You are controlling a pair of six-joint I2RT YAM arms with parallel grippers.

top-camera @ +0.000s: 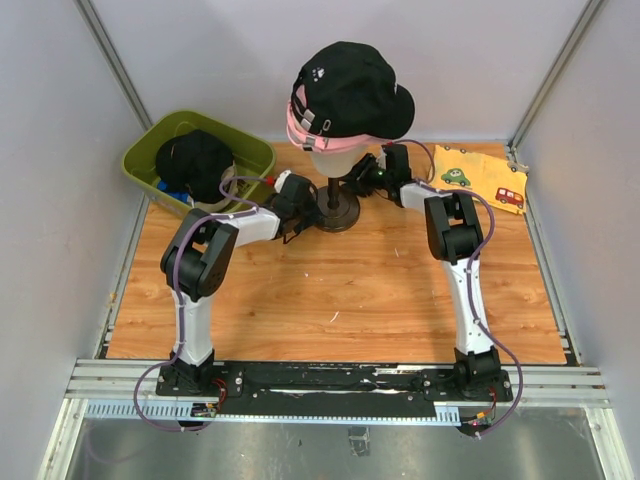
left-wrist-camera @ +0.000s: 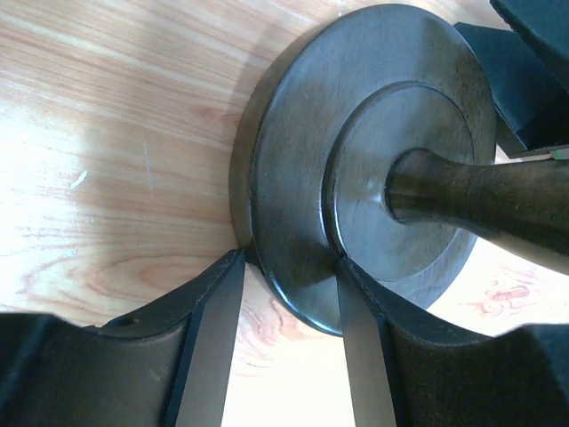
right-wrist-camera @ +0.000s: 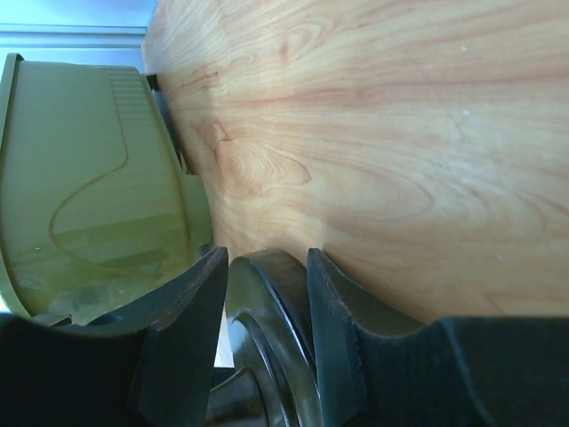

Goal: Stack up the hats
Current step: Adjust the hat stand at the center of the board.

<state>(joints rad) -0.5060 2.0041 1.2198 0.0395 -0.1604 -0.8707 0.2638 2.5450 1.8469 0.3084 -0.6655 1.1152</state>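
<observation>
A black cap (top-camera: 355,85) sits on top of a pink cap (top-camera: 300,128) on the cream mannequin head (top-camera: 335,160). Another black cap (top-camera: 195,160) lies in the olive-green bin (top-camera: 250,150), with a bit of blue cap (top-camera: 172,187) under it. My left gripper (top-camera: 300,215) is low at the left of the stand's dark round base (top-camera: 338,212). In the left wrist view its jaws (left-wrist-camera: 292,262) are apart, tips against the base rim (left-wrist-camera: 293,160). My right gripper (top-camera: 365,180) is at the base's right. Its jaws (right-wrist-camera: 267,253) straddle the rim (right-wrist-camera: 267,294) with a thin gap.
A yellow cloth with car prints (top-camera: 480,175) lies at the back right corner. The bin wall (right-wrist-camera: 89,178) shows beyond the base in the right wrist view. The right gripper's dark body (left-wrist-camera: 533,71) shows across the base in the left wrist view.
</observation>
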